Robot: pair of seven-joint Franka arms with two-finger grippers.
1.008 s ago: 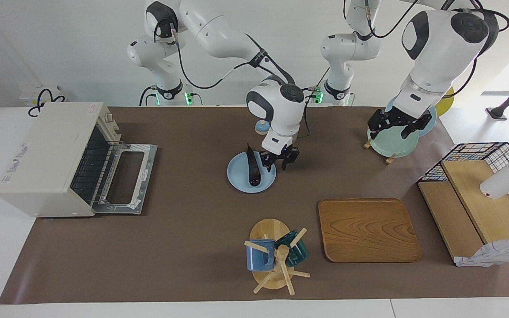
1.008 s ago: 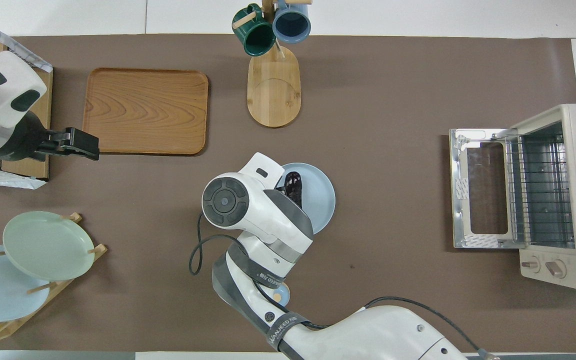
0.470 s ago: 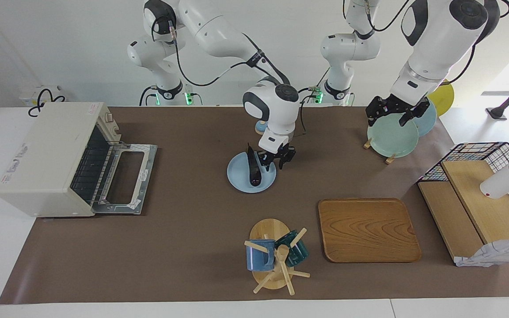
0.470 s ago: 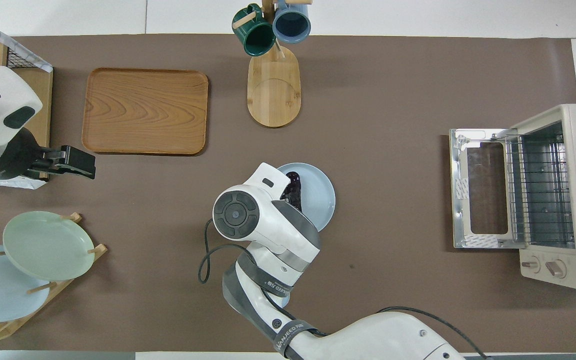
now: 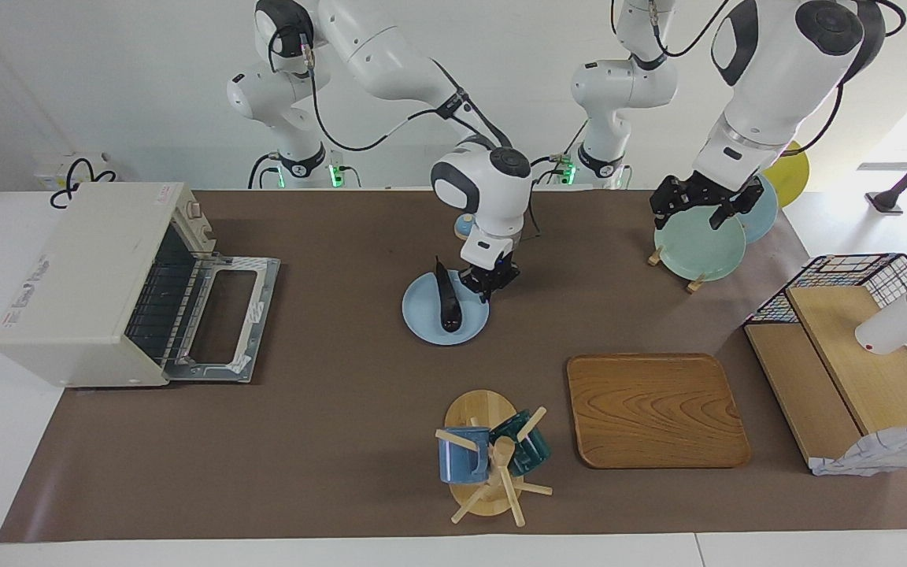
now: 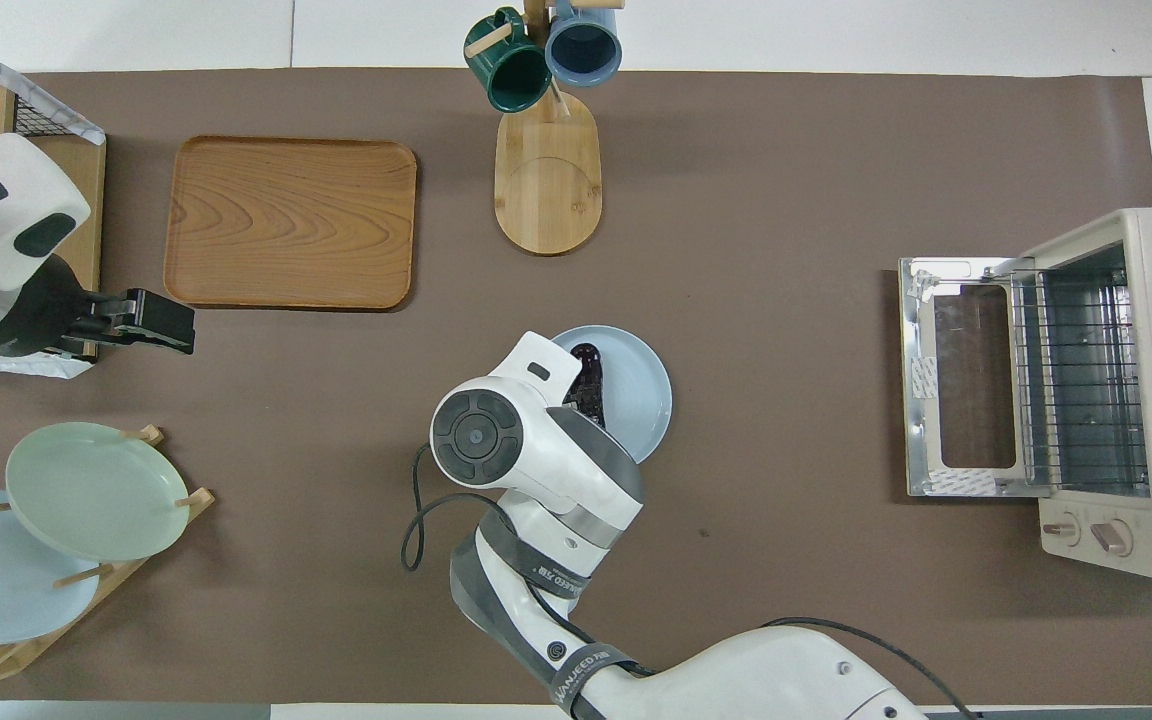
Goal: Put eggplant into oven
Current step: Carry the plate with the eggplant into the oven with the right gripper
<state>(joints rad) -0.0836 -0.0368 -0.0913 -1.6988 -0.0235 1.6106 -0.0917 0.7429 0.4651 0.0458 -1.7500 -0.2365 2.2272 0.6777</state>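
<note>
Facing view: eggplant on the blue plate; right gripper just beside it, fingers together. I'd keep them shut on the plate's rim and lift it. Left gripper waits; fully open.

Dark eggplant lies on a plate; oven door open.

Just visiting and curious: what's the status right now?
Right gripper low over blue plate, beside eggplant, gripping plate's rim. Left gripper waits beside plate rack. Oven door open, path unobstructed.
</note>
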